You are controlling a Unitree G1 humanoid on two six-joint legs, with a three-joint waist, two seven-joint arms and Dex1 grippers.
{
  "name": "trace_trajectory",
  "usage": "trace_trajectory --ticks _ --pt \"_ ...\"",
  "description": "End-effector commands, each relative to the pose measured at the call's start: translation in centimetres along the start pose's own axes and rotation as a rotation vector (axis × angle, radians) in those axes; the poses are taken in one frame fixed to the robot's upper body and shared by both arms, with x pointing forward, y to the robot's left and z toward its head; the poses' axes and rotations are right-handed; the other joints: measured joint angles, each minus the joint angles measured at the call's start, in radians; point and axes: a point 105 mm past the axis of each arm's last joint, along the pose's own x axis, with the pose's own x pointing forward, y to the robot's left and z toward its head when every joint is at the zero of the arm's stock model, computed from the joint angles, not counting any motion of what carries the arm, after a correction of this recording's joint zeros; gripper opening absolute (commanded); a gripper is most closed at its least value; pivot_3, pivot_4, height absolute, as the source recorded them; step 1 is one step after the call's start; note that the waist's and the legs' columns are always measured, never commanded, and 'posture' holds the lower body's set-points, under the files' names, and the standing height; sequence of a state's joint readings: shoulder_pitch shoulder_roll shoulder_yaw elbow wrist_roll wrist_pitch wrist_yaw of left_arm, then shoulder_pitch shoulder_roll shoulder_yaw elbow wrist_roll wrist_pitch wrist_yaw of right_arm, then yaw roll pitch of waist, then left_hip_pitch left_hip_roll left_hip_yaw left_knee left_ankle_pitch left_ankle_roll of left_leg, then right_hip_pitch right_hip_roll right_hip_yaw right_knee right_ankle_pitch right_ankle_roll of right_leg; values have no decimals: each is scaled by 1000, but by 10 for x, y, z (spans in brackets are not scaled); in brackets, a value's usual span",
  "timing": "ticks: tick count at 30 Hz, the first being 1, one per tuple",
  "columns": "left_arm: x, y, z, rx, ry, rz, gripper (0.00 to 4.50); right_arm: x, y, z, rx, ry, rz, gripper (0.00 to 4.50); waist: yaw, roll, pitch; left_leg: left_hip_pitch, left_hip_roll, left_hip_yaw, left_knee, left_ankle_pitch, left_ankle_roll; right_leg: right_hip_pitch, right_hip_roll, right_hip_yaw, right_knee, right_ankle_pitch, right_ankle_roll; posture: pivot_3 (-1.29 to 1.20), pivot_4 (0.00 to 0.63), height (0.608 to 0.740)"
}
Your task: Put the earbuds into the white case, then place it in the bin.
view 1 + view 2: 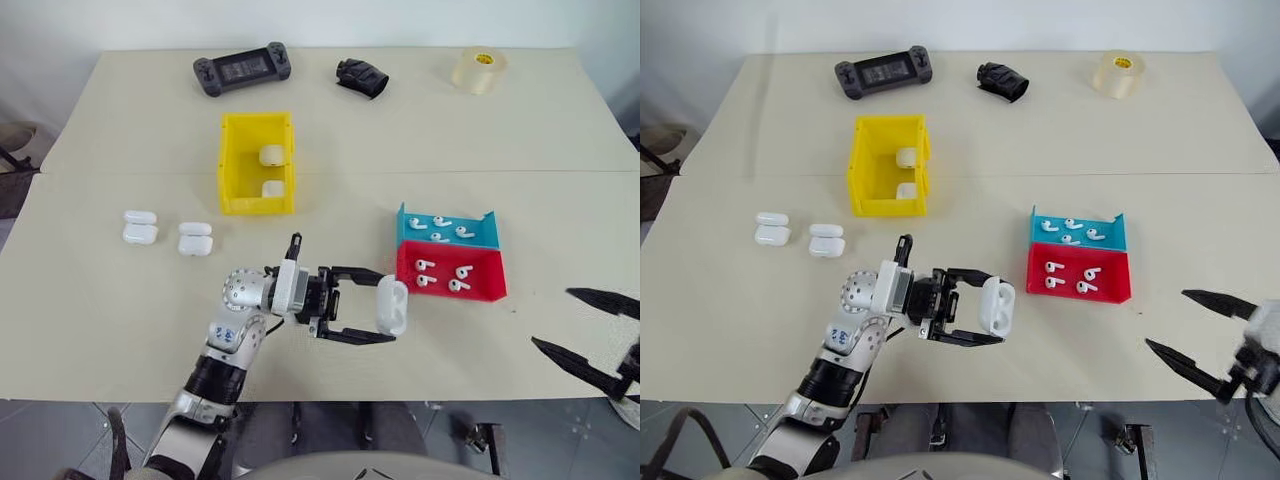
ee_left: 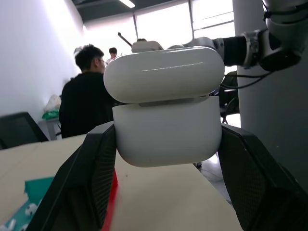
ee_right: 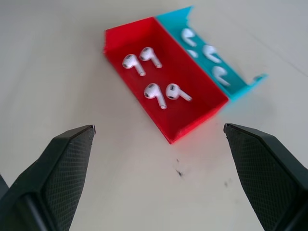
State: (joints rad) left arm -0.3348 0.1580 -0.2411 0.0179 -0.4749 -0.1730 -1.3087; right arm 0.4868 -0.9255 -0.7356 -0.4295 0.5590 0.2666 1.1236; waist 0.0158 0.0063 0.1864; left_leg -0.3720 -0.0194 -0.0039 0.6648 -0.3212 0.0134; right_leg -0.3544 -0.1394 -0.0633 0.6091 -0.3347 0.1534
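Left gripper (image 1: 385,306) is clamped on a small glossy white rounded case (image 1: 392,306), one black finger on each side, holding it above bare cream tabletop (image 1: 120,330) near the front edge. Its lid stands slightly ajar in the left wrist view. Just beyond the held case sits a shallow red plastic tray (image 1: 485,290) with four tiny white earbuds (image 1: 426,266), and touching its far side a shallow blue plastic tray (image 1: 485,230), also with four earbuds. Right gripper (image 1: 585,333) hangs with its fingers spread wide and nothing between them, past the red tray's outer side, close to the table's front right corner; the surface between it and the tray is bare. Farther from the left gripper, toward the table's middle, stands a bright yellow tall-walled plastic bin (image 1: 256,163) with two white cases inside. Two more white cases (image 1: 167,233) lie on open table beside the left arm's outer side.
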Motion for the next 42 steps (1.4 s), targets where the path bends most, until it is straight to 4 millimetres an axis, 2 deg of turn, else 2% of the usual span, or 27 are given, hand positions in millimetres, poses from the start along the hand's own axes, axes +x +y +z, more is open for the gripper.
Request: trace_trajectory --ticks 1,5,12,16,26,34,37,42 --pt "2 -3 13 40 -32 4 2796 16 -4 8 6 55 51 4500 12 0 0 0 0 -1 1 0 0 0 0 -1 0 0 0 0 150 740" --pt "-4 -3 15 29 -62 66 2796 45 -14 13 -64 212 196 4500 13 1 0 -2 -1 -5 2 0 0 2 -1 -2 -2 0 0 0 150 740" --pt "-11 -9 10 19 -57 59 2796 76 -15 13 -153 336 323 4500 12 1 0 -5 -2 -10 3 0 1 2 -1 -9 -5 0 0 0 150 740" --pt "-11 -10 11 27 -41 43 2796 91 -19 -1 -241 409 363 4500 10 1 0 -6 -2 -10 2 0 1 2 -2 -10 -5 0 0 0 150 740" --pt "-12 -9 12 38 -35 43 2796 110 -27 -5 -350 424 369 4500 8 1 0 -6 -2 -10 2 0 0 2 -2 -11 -2 0 0 0 150 740" --pt "-11 -7 12 41 -39 42 2796 113 -27 -5 -366 426 389 4500 8 1 0 -6 -2 -10 3 0 0 2 -2 -11 -2 0 0 0 150 740" --pt "-11 -7 11 40 -38 44 2796 115 -25 -4 -368 418 393 3843 8 1 0 -6 -2 -10 3 0 0 2 -2 -12 -2 0 0 0 150 740" --pt "-11 -6 11 37 -34 46 2796 116 -22 -5 -368 421 400 2270 9 1 0 -6 -2 -10 3 0 0 2 -2 -11 -2 0 0 0 150 740"
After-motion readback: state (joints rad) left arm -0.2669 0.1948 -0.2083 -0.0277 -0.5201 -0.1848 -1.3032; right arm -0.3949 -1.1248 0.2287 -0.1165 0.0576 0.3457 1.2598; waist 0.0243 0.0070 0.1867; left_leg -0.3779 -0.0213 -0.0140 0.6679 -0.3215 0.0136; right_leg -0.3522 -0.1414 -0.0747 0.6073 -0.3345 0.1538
